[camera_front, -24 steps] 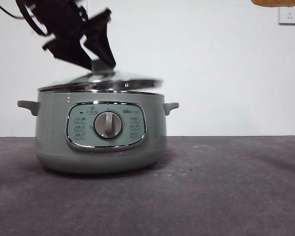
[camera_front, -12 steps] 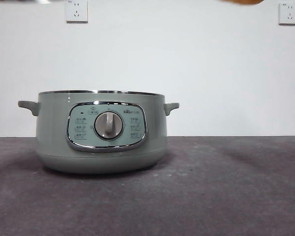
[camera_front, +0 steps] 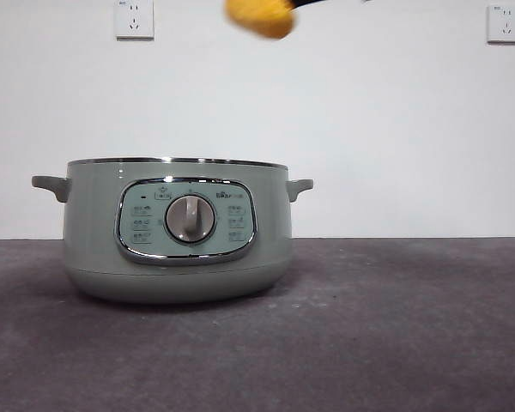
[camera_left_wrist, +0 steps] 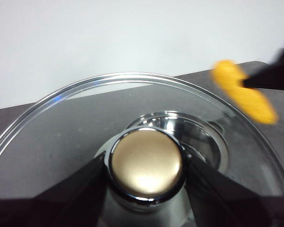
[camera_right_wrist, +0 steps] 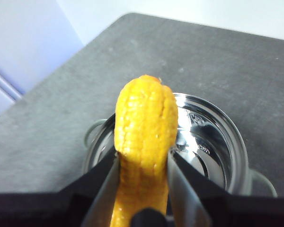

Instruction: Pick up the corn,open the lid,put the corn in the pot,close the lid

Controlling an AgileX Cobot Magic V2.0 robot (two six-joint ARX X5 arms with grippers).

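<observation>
Standing uncovered at left of centre in the front view, the sage-green pot [camera_front: 178,232] rests on the dark grey table [camera_front: 395,335], its chrome rim bare and its silver dial [camera_front: 190,218] set in the chrome-framed control panel [camera_front: 185,220]. Two small side handles project from its wall, one at each side.

The corn [camera_front: 259,16] appears at the top edge of the front view, right of centre above the pot and well clear of its rim, with a black tip just beside it. In the right wrist view the right gripper [camera_right_wrist: 143,166] clamps the cob between both jaws, pressing on its lower half; the rounded upper end projects free beyond the jaws. Behind the cob lies the open pot with its shiny metal interior [camera_right_wrist: 206,142] visible.

The left gripper [camera_left_wrist: 146,166] has its two jaws closed against the sides of the lid's knob [camera_left_wrist: 146,163], which looks pale gold under the light. The glass lid [camera_left_wrist: 61,132] with its metal rim fills most of the left wrist view. It is out of the front view. The blurred corn and a dark jaw of the right gripper show at the upper right of that frame, beyond the lid's rim.

Two white wall sockets [camera_front: 134,18] sit at the upper left and upper right of the front view.
</observation>
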